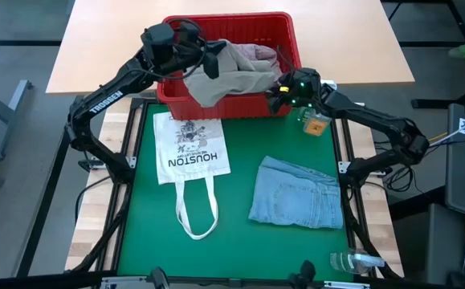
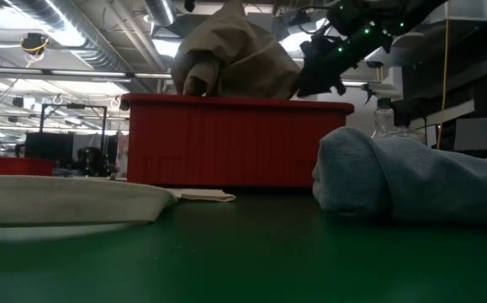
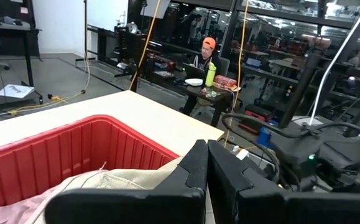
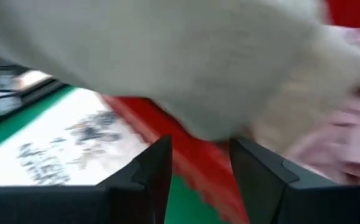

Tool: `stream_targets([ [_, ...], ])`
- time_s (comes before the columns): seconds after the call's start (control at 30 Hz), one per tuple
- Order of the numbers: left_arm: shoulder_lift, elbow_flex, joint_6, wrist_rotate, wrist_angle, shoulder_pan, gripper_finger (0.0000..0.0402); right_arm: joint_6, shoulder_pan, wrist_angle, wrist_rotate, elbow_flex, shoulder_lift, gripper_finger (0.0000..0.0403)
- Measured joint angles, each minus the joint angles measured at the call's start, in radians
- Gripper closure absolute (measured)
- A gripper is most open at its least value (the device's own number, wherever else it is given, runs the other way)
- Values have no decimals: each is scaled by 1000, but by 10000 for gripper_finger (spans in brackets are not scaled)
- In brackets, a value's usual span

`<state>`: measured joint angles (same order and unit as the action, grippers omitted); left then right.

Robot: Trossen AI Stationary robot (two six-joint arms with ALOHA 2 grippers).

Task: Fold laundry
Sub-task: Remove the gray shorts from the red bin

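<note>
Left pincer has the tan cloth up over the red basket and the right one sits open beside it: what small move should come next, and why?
Probably ease the open right pincer onto the tan cloth piece's hanging edge and close. The shut left pincer holds the cloth bunched above the red plastic basket, so a second grip would let it be spread.

Tan cloth point(image 1: 230, 79) draped over red basket point(image 1: 284, 30), folded jeans point(image 1: 296, 193), tote bag point(image 1: 190, 146) on green mat point(image 1: 240, 241)

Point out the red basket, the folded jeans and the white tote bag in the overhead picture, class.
red basket point(image 1: 216, 106): high view, its near front wall.
folded jeans point(image 1: 296, 193): high view, middle of the denim.
white tote bag point(image 1: 190, 146): high view, on the printed panel.
</note>
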<state>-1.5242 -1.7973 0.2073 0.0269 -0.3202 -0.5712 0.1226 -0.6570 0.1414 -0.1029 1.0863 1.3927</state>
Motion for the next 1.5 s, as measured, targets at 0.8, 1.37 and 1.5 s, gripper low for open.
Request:
stream_targets([
  [0.8, 0, 0, -8, 14, 0, -18, 401, 196, -5, -141, -432, 138, -3, 374],
  [1.37, 0, 0, -12, 13, -10, -33, 402, 328, -4, -112, -669, 517, -17, 393],
  [1.5, 0, 0, -104, 13, -10, -33, 392, 327, -4, -107, -667, 545, -17, 396],
])
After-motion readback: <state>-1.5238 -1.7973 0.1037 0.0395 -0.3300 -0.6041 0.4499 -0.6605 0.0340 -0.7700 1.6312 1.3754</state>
